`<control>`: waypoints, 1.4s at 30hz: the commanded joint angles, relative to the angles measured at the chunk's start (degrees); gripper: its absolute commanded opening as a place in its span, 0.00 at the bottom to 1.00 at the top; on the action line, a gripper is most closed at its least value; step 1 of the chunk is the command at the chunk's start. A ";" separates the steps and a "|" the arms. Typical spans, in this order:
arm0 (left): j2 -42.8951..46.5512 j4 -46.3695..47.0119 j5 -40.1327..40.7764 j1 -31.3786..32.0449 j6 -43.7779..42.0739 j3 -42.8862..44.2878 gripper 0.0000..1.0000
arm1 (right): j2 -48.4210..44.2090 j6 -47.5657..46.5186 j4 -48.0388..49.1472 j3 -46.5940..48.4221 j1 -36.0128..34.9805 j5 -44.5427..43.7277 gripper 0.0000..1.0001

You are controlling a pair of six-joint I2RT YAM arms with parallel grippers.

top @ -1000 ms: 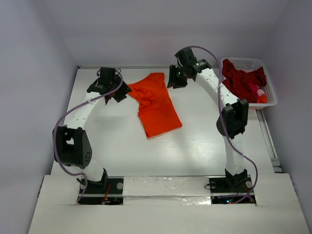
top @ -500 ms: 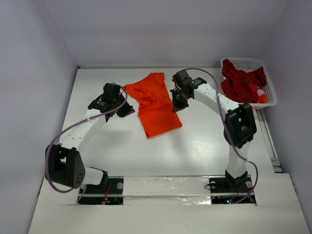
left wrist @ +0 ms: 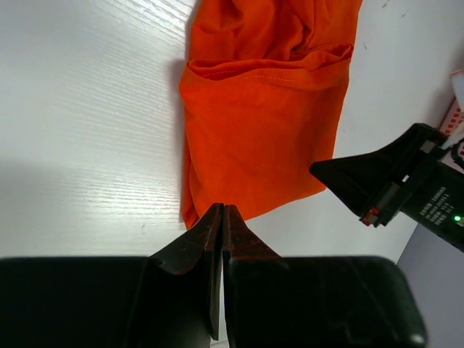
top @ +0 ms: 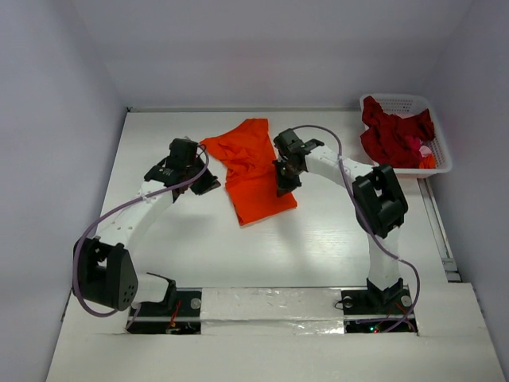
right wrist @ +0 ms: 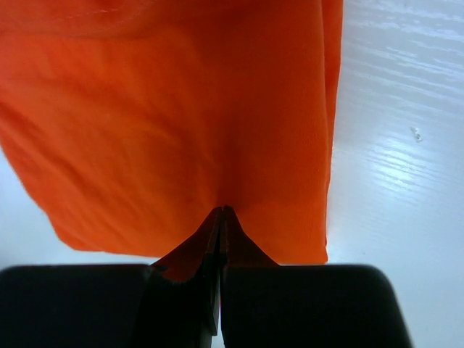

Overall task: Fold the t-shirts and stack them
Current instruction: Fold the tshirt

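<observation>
1 white latticed basket sits at the far right corner of the table (white, wood-grained).

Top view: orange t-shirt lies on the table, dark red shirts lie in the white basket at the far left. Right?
No: the top view shows the white basket with the dark red shirts at the far right; the rest holds.

Your left arm and right arm: white links, black joint housings. Purple cable runs along each. Black bases at near edge. Left gripper: black wedge-shaped fingers. You see green light on right wrist.
</observation>
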State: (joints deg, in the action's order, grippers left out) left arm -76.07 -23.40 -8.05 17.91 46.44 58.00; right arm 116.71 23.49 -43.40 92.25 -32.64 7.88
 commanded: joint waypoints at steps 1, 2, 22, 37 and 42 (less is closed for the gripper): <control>2.07 -0.33 0.50 0.19 -1.52 2.21 0.00 | 0.80 2.26 5.25 -3.38 -0.32 1.26 0.00; 2.16 -0.77 0.41 0.19 -1.78 2.90 0.00 | 0.46 2.61 6.64 -4.43 -0.84 1.52 0.00; 6.37 -10.61 3.48 0.19 -3.81 8.27 0.00 | -16.68 12.28 17.38 -34.39 -7.61 1.96 0.00; 10.86 -12.37 5.50 0.19 -3.37 4.67 0.00 | -27.76 19.22 15.45 -43.38 -19.38 -2.78 0.00; 11.39 -12.55 6.03 0.19 -2.93 4.41 0.00 | -31.61 22.13 16.59 -46.19 -20.18 -1.73 0.00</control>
State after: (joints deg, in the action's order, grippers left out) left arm -66.61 -35.46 -3.09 17.91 43.55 63.24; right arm 88.40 42.76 -26.57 47.53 -52.29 6.76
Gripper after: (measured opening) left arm 0.003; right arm 0.011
